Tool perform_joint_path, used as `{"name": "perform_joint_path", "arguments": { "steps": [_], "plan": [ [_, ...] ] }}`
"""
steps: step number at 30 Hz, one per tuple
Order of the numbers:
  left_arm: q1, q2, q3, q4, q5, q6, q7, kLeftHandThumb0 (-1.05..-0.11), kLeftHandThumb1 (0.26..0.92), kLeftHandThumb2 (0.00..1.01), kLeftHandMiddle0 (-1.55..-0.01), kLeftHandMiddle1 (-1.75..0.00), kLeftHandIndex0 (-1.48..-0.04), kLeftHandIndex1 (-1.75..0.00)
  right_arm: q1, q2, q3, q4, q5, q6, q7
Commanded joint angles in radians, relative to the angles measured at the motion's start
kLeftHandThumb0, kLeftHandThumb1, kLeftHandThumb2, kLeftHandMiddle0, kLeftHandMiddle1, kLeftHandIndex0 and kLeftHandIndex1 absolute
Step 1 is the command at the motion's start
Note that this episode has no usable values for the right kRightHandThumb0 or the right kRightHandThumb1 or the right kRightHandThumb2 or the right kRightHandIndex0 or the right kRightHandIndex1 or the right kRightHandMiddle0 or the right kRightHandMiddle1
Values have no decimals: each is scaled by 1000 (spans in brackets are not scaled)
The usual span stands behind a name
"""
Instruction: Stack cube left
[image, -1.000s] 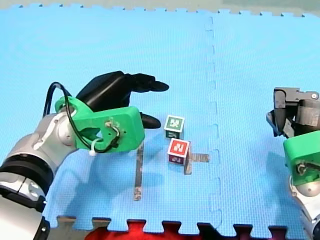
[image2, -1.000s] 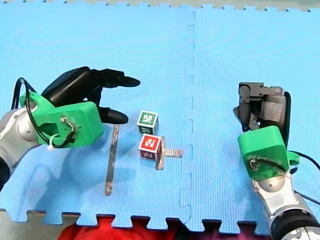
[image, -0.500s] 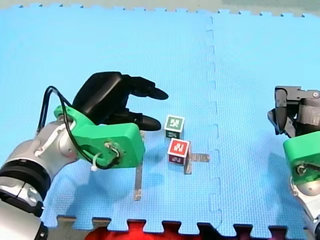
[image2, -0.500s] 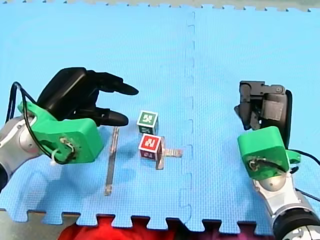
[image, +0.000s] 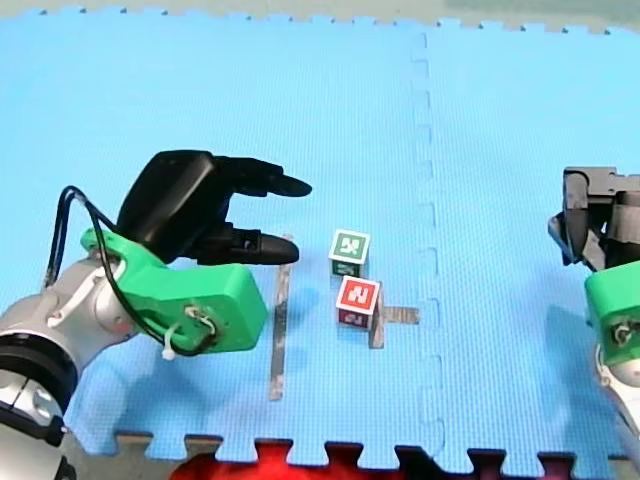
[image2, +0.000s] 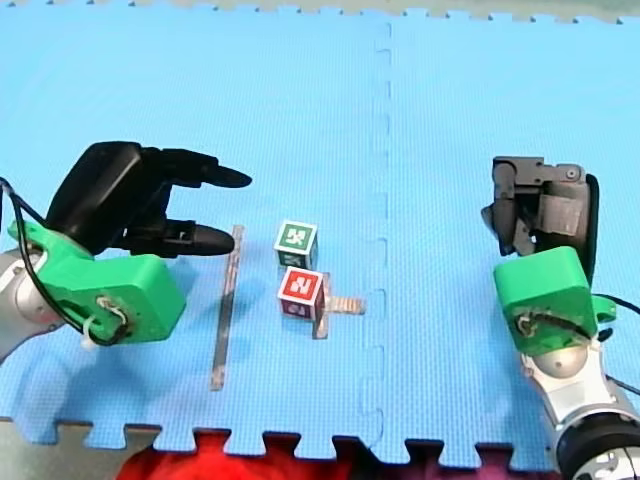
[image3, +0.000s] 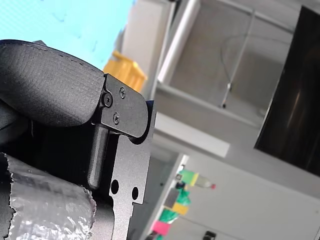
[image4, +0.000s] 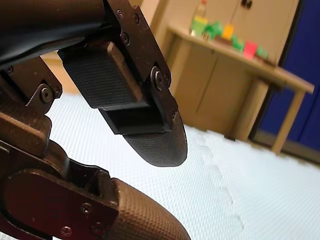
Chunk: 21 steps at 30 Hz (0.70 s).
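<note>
Fingers (image: 280, 183) of the left hand (image: 180, 205) jut out straight and grip nothing at centre-left of the head views. They are well left of the green cube (image: 349, 250) and red cube (image: 357, 301), which sit unstacked just beside each other on the blue mat (image: 200, 80) a little below frame centre, the red one lower. At the right edge the right hand (image2: 540, 205) holds nothing, though I cannot tell whether it is closed, and the second wrist view shows dark fingers (image4: 150, 135) with nothing between them.
</note>
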Motion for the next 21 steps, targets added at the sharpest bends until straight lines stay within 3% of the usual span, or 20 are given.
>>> {"name": "perform_joint_path", "arguments": {
  "steps": [1,6,11,16,18,21],
  "plan": [
    [23,-7,37,15,-49,-30,-37,-935,802,8,-948,-1746,-1047,-14,6,-7,-7,0,11,-12,11],
    [63,-21,61,23,-84,-42,-71,-925,802,6,-934,-1746,-1042,-8,26,-9,-10,-6,11,-28,24],
    [83,-20,69,18,-87,-22,-93,-959,884,31,-891,-1746,-897,0,38,-8,-5,-16,0,-39,18],
    [87,-15,68,6,-76,-4,-89,-960,892,22,-866,-1746,-834,-3,45,1,2,-31,-15,-44,3],
    [80,-19,56,-2,-54,29,-63,-959,882,13,-866,-1746,-834,-4,46,4,7,-39,-26,-40,-14],
    [58,-29,7,-16,26,140,27,-950,856,1,-868,-1746,-841,-7,47,7,13,-48,-37,-38,-31]
  ]
}}
